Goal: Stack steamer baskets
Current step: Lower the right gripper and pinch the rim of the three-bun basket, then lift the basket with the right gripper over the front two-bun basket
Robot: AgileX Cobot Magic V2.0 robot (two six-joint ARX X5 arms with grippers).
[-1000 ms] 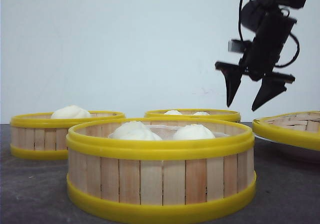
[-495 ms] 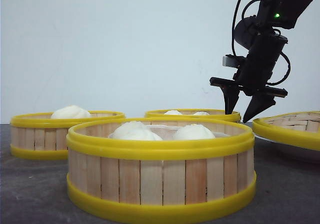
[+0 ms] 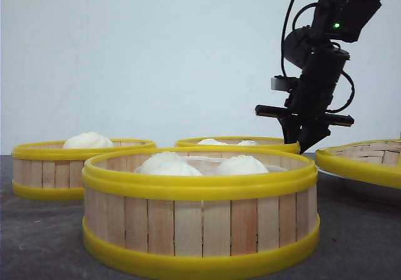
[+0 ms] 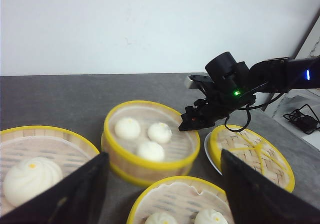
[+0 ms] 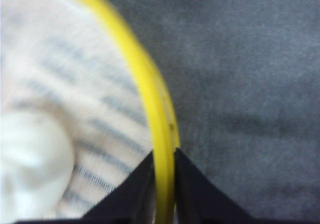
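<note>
— looking at the whole table (image 3: 37,242) first: what's different now, biggest thing down?

— my right arm (image 3: 338,7) has come down and in toward the baskets since a second ago, when it hung well above them. of the three steamer baskets, the near basket (image 3: 200,220) sits in front of my right gripper (image 3: 302,143), the left basket (image 3: 59,167) lies well off to its far side, and the far basket (image 3: 241,144) is right under it. only the far one has shifted, slightly to the left.

— and the lid on the plate?

— the woven lid (image 4: 252,154) on its white plate (image 4: 209,151) lies just beside my gripper, on the side away from the baskets, untouched.

— so what are your fingers doing?

— a second ago they were spread wide in the air. now they've narrowed and straddle the yellow rim (image 5: 160,129) of the far basket, one finger inside, one outside. in my wrist view the rim runs straight between the tips with almost no gap. i judge they're pinching it, or just about to.

— the buns?

— a white bun (image 5: 30,159) sits inside, near my inner finger, apart from it.

— your other one?

— my left gripper (image 4: 162,191) hangs spread wide, holding nothing, above the near basket.

— meaning?

— approach is over; i judge the grasp is set, and lifting the far basket onto another comes next. nothing is stacked yet.
</note>
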